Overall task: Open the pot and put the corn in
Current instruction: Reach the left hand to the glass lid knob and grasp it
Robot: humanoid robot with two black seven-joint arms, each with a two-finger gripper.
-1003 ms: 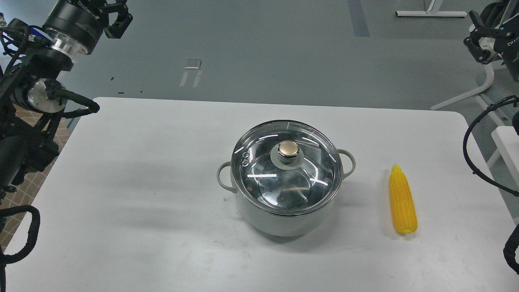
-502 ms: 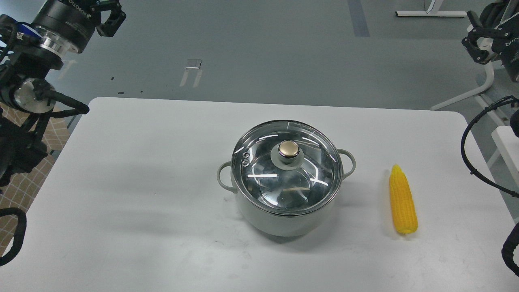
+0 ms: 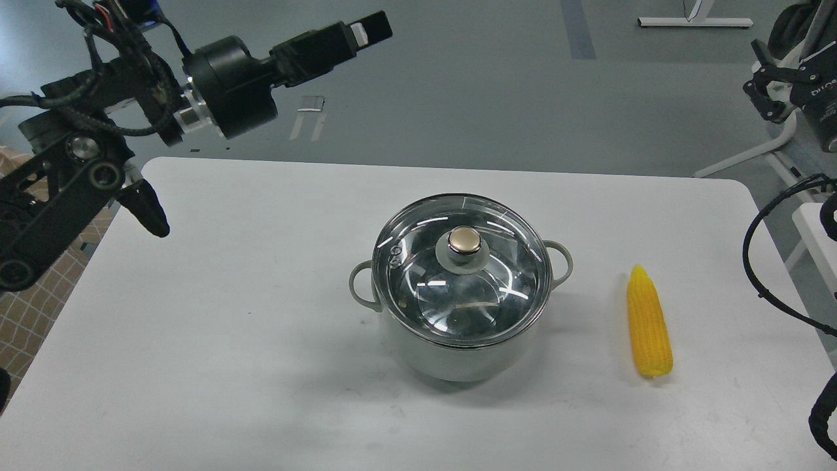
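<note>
The pale grey-green pot (image 3: 458,358) stands at the middle of the white table (image 3: 229,314), with a loop handle on each side. Its glass lid (image 3: 428,294) with a gold knob (image 3: 464,241) sits on it, closed. The yellow corn (image 3: 649,324) lies on the table to the pot's right, tip pointing away from me. My left gripper (image 3: 369,27) hangs high above the table's far edge, up and left of the pot; I see it side-on, so its fingers cannot be told apart. My right gripper (image 3: 758,98) is at the far right edge, off the table, small and dark.
Grey floor lies beyond the table's far edge. White furniture legs (image 3: 752,154) stand at the back right. A black cable (image 3: 752,261) of my right arm loops over the table's right edge, near the corn.
My left arm has swung in from the upper left corner, and its gripper now points right above the table's far edge. The right gripper has drifted slightly down. Pot, lid and corn have not moved.
</note>
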